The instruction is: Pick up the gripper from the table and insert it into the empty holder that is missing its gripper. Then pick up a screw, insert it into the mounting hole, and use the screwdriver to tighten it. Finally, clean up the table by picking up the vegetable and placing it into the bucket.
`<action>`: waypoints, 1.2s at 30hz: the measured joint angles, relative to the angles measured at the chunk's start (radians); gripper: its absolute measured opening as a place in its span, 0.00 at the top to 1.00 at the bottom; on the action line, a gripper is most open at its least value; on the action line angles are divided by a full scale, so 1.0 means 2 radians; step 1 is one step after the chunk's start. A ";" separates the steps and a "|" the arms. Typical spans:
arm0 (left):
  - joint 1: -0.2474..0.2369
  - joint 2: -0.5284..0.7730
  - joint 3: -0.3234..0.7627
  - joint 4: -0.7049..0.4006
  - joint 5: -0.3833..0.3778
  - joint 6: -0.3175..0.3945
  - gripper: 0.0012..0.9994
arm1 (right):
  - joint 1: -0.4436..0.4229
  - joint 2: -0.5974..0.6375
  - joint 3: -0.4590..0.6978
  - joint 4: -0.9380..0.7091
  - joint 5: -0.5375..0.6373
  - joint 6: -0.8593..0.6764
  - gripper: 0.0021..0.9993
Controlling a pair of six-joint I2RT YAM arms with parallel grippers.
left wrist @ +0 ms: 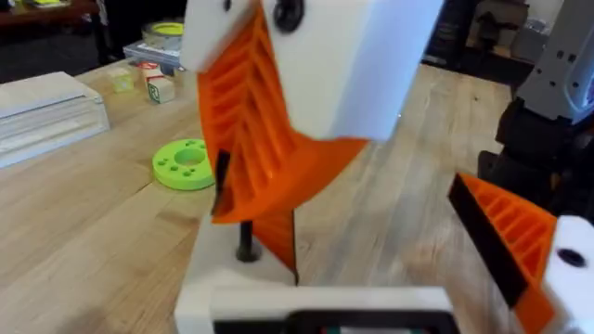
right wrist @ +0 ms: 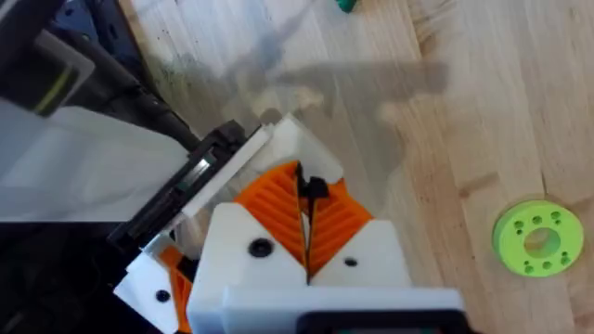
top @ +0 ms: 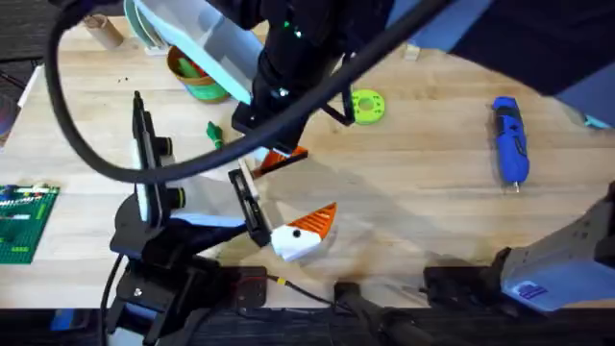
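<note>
My right gripper (right wrist: 306,199) reaches across the table and is shut on a small black screw (right wrist: 312,189). It hovers right over the white holder (left wrist: 227,278) (right wrist: 283,139), one finger mount of my left gripper (top: 288,197), which is open. An orange wedge, the gripper (left wrist: 278,232), sits on that holder beside a black screw shaft (left wrist: 246,243). The left arm's other finger carries its orange wedge (top: 317,223). The blue screwdriver (top: 509,139) lies at the far right. The dark green vegetable (top: 213,134) lies near the bucket (top: 197,82), which the right arm partly hides.
A bright green ring disc (top: 367,106) lies behind the grippers. A green studded baseplate (top: 24,221) sits at the left edge and a cardboard tube (top: 104,31) at the back left. A black cable loops over the left half.
</note>
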 joint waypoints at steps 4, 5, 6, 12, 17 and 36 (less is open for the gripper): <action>0.000 0.000 0.000 0.000 0.000 0.000 0.01 | 0.000 0.000 0.000 0.001 -0.005 0.000 1.00; 0.000 0.000 0.000 0.000 0.000 0.000 0.01 | 0.000 0.001 0.000 0.001 -0.006 0.000 1.00; 0.000 0.000 0.000 0.000 0.000 -0.001 0.01 | 0.000 0.002 0.000 0.001 -0.006 0.000 1.00; 0.000 0.001 0.000 -0.001 0.000 -0.010 0.01 | 0.000 0.011 0.007 0.002 -0.010 0.000 1.00; -0.001 0.000 0.000 0.000 0.004 -0.008 0.01 | 0.000 0.016 0.007 0.005 -0.010 0.000 1.00; -0.001 0.003 0.000 -0.001 0.004 -0.010 0.01 | -0.003 0.026 0.007 -0.009 -0.019 0.003 0.56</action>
